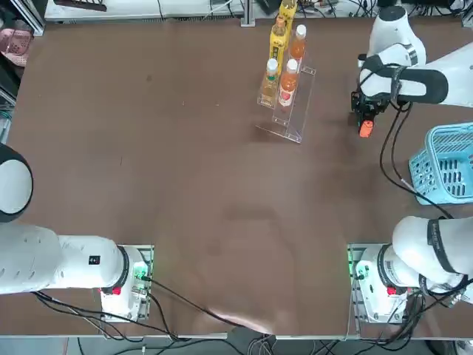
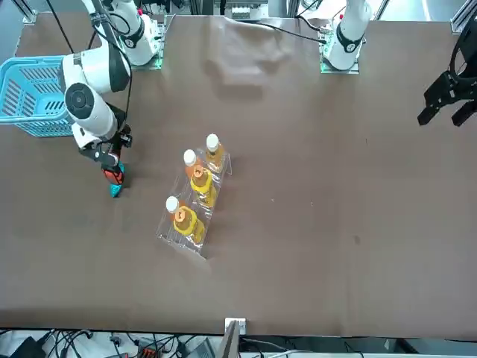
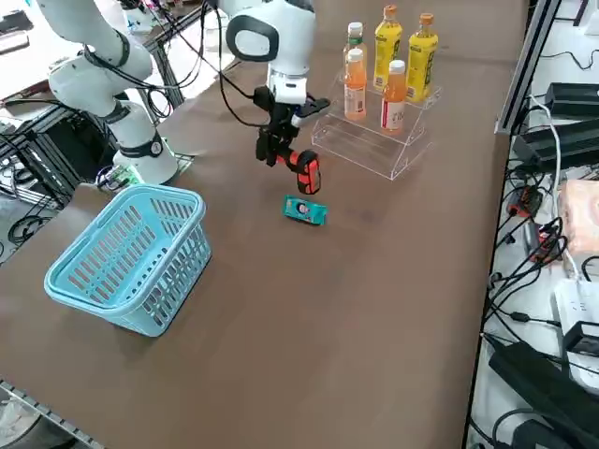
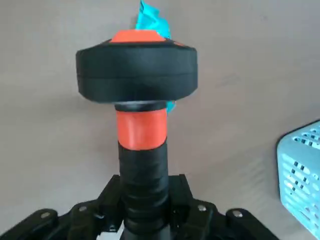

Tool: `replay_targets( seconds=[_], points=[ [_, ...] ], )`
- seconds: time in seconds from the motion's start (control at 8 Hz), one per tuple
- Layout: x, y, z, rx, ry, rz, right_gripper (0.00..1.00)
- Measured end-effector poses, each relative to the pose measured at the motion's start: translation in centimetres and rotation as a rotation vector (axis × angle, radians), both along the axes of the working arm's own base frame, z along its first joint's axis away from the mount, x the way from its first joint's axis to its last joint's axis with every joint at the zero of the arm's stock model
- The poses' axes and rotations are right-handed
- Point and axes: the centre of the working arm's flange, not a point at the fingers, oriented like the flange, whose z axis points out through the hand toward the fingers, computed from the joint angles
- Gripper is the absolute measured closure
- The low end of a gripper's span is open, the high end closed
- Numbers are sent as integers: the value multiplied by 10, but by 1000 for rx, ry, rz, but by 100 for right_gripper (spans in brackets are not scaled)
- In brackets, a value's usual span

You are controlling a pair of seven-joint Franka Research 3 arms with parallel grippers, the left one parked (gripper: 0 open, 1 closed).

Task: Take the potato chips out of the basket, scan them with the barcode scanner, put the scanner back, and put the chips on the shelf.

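- Right gripper (image 4: pixel 142 210) is clamped on the scanner (image 4: pixel 137 70) handle, scanner head pointing away from the wrist and down toward the table (fingers tight on the black grip, orange collar just above them).
- In the wrist view the chips (image 4: pixel 150 17) peek out behind the scanner head, a teal edge only; most of the packet is hidden.
- Side view: gripper (image 3: pixel 276 140) holds the scanner (image 3: pixel 304 171) off the table, angled down; chips (image 3: pixel 305 210) lie flat on the table just below and beside the scanner tip, apart from it.
- Basket (image 3: pixel 131 254) sits near the table's edge on the robot's right, well apart from the chips; nothing can be made out inside it in this view.
- Top view: gripper (image 1: pixel 367 111) with the scanner (image 1: pixel 366 129) hangs between the basket (image 1: pixel 447 164) and the shelf (image 1: pixel 288 103); the chips are covered by the arm here.
- Front view: gripper (image 2: pixel 104 153), scanner (image 2: pixel 112 174) and chips (image 2: pixel 115 189) stacked in a tight line, the basket (image 2: pixel 30 97) behind them, the shelf (image 2: pixel 195 201) off to the side.
- Shelf (image 3: pixel 384 126) stands at the far side from the robot, near the table's middle, clear steps holding bottles (image 3: pixel 388 94): two orange with white caps, two yellow (one more white cap behind, contents unclear).
- Chips are on the table, out of the basket, not on the shelf.
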Motion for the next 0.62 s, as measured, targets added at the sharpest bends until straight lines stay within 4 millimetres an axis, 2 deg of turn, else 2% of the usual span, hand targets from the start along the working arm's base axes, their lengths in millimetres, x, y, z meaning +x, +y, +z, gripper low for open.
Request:
replay_targets(
  seconds=[0.62],
  points=[
    [-8,-1,-6,-8,17,-3,59]
  ],
)
